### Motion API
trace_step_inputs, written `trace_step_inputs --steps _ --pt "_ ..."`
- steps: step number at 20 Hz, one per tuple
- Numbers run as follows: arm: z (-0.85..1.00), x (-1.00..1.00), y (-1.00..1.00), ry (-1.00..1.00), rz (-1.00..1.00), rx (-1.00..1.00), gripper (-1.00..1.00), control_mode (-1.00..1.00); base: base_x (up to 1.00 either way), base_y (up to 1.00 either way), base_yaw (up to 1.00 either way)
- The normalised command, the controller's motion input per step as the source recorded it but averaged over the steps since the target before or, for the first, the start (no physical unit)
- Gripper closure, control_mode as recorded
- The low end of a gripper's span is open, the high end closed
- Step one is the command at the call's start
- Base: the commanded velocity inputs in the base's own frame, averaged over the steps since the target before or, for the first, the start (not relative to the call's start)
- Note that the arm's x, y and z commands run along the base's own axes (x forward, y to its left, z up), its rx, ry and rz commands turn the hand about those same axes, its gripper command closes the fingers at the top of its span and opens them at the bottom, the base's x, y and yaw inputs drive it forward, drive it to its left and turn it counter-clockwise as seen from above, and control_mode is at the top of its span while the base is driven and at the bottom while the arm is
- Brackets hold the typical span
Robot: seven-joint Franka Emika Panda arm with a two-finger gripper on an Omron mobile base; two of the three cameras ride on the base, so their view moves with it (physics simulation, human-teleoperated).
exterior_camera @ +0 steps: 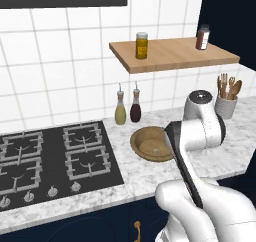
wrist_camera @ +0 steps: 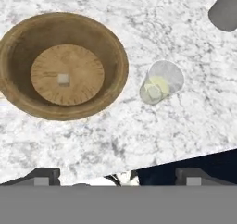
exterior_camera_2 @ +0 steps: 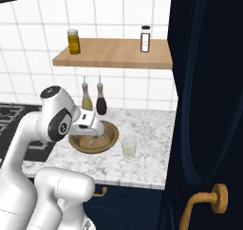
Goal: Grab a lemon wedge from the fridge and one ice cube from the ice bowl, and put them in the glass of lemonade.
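Observation:
The tan-brown ice bowl [wrist_camera: 28, 47] rests on the marble counter, with one small pale ice cube [wrist_camera: 63, 79] at its centre. Right of it in the hand view stands the clear glass of lemonade [wrist_camera: 160, 83]; a brighter yellow patch inside may be the lemon wedge, but I cannot tell. My gripper [wrist_camera: 118, 177] hangs open and empty above the counter's front edge, and its fingertips [wrist_camera: 42, 177] stand wide apart. In the right base view the gripper [exterior_camera_2: 91, 135] hovers over the ice bowl [exterior_camera_2: 109, 135], left of the glass [exterior_camera_2: 128, 147]. The ice bowl [exterior_camera: 145, 142] lies beside my arm. The fridge is out of view.
Two spouted bottles [exterior_camera_2: 87, 100] [exterior_camera_2: 101, 103] stand behind the bowl against the tiles. A wooden shelf [exterior_camera_2: 114, 53] above carries a yellow jar [exterior_camera_2: 73, 41] and a spice shaker [exterior_camera_2: 145, 38]. The black stove [exterior_camera: 50, 158] lies left. A utensil holder [exterior_camera: 226, 105] stands right. A navy door [exterior_camera_2: 209, 105] with a gold handle looms close.

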Motion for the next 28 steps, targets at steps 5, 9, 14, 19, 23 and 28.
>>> trace_step_inputs --steps 5,9,14,19,23,28 --pt "0.14 -0.95 0.49 -0.44 -0.01 0.20 -1.00 -1.00 0.00 0.00 0.00" --pt "0.24 -0.53 0.07 -0.20 0.00 0.15 -1.00 -1.00 0.00 0.00 0.00" --pt "0.00 -0.22 -0.01 -0.03 0.01 0.00 -1.00 -1.00 0.00 0.00 0.00" --pt "-0.19 -0.57 -0.01 -0.05 0.02 0.00 -1.00 -1.00 0.00 0.00 0.00" --pt "0.00 0.00 0.00 0.00 0.00 0.00 -1.00 1.00 -1.00 0.01 0.00" --pt "0.00 0.00 0.00 0.00 0.00 0.00 -1.00 1.00 -1.00 0.31 -0.09"
